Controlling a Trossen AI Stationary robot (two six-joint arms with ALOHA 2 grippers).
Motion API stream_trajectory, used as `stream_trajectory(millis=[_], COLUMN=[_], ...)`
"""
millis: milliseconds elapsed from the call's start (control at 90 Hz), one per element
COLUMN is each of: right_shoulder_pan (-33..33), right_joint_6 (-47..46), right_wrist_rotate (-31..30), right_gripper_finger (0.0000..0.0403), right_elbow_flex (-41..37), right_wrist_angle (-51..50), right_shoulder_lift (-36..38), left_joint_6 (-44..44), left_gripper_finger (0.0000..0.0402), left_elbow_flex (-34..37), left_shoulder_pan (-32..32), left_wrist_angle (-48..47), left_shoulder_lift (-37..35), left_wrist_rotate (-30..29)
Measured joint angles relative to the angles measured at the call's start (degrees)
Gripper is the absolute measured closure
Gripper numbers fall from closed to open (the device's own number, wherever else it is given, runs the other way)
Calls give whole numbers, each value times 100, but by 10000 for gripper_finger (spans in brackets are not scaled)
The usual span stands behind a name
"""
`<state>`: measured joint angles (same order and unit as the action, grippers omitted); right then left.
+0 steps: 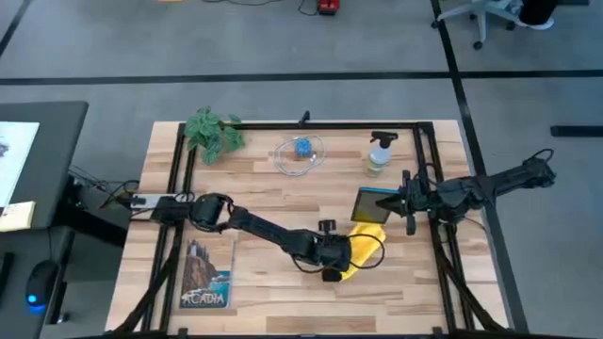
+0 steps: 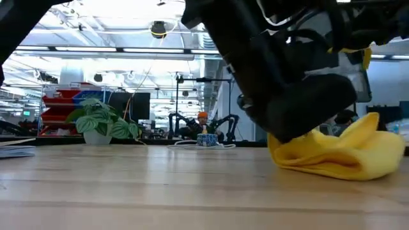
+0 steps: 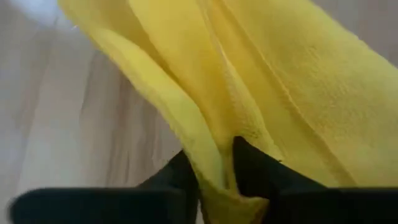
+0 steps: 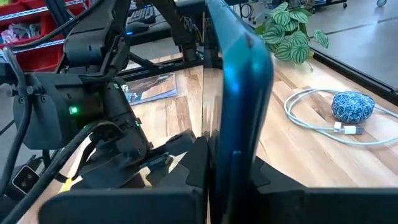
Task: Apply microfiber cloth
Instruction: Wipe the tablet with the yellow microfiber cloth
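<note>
L gripper (image 1: 341,256) is clamped on the microfiber cloth (image 1: 367,241), fold pinched betw. fingers (image 3: 252,163). Tablet (image 1: 370,204) is held upright, edge gripped by R gripper (image 1: 403,203), just beyond the cloth; cloth is bunched on table (image 1: 264,188), L arm nearer.

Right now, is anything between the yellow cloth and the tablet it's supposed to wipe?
Nothing visible. The left gripper is shut on the cloth, which lies on the table just beside the tablet that the right gripper holds upright on edge.
</note>
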<state>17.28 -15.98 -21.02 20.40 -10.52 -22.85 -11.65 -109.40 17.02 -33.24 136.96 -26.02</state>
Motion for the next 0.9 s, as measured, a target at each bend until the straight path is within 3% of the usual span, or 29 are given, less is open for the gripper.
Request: stream_trajectory(millis=[122, 644, 900], right_shoulder_pan=[0, 0, 0], right_joint_6=[-2, -11, -18], right_wrist_rotate=[0, 2, 4], right_gripper_finger=[389, 387, 387], right_elbow_flex=[0, 0, -1], right_wrist_angle=[-3, -117, -137], right_shoulder_lift=[0, 0, 0], left_joint_6=[-117, -915, -1013], left_gripper_finger=[397, 402, 397], left_elbow_flex=[6, 8, 359], left_shoulder_pan=[8, 11, 185], left_wrist_angle=[-433, -2107, -2125], left_shoulder_lift=[-101, -177, -536], left_wrist_rotate=[-261, -694, -878])
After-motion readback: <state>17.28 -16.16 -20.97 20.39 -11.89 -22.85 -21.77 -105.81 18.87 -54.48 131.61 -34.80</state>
